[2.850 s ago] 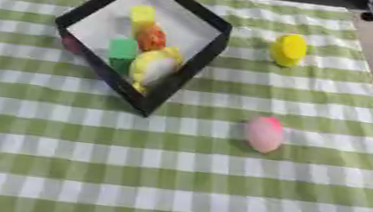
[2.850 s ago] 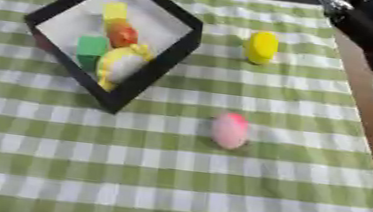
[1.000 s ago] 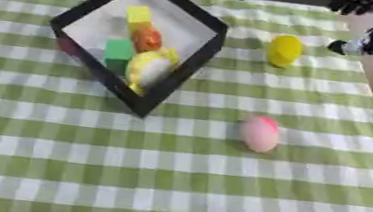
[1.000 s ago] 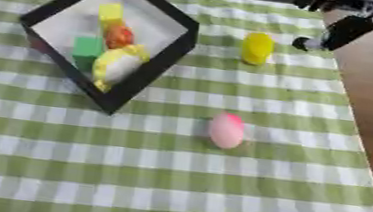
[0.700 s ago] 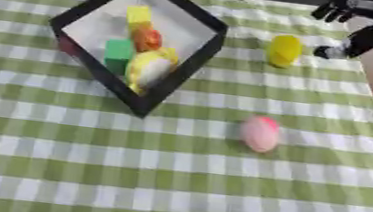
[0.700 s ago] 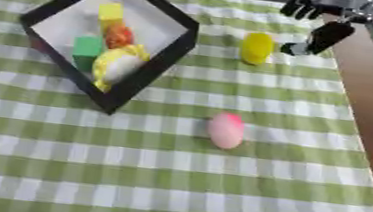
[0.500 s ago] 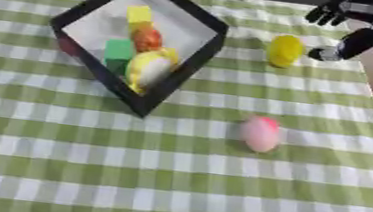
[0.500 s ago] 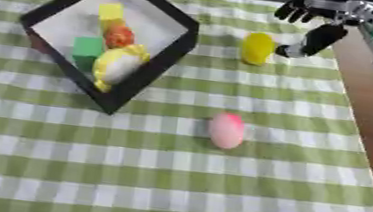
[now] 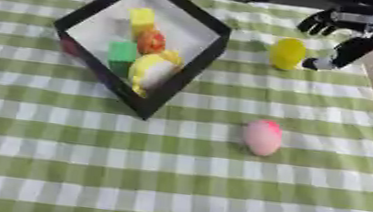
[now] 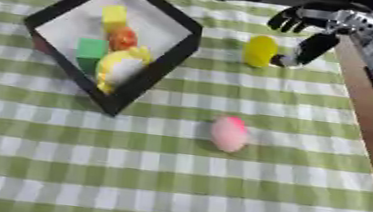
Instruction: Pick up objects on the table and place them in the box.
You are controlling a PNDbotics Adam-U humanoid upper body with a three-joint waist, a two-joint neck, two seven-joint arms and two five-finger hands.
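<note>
Right hand (image 10: 326, 28), fingers spread wide, just right of the yellow object (image 10: 259, 51); pink egg (image 10: 228, 132) lies nearer, right of the black box (image 10: 155, 69)

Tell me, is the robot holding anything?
No. The right hand is open beside the yellow rounded object, not gripping it.
</note>
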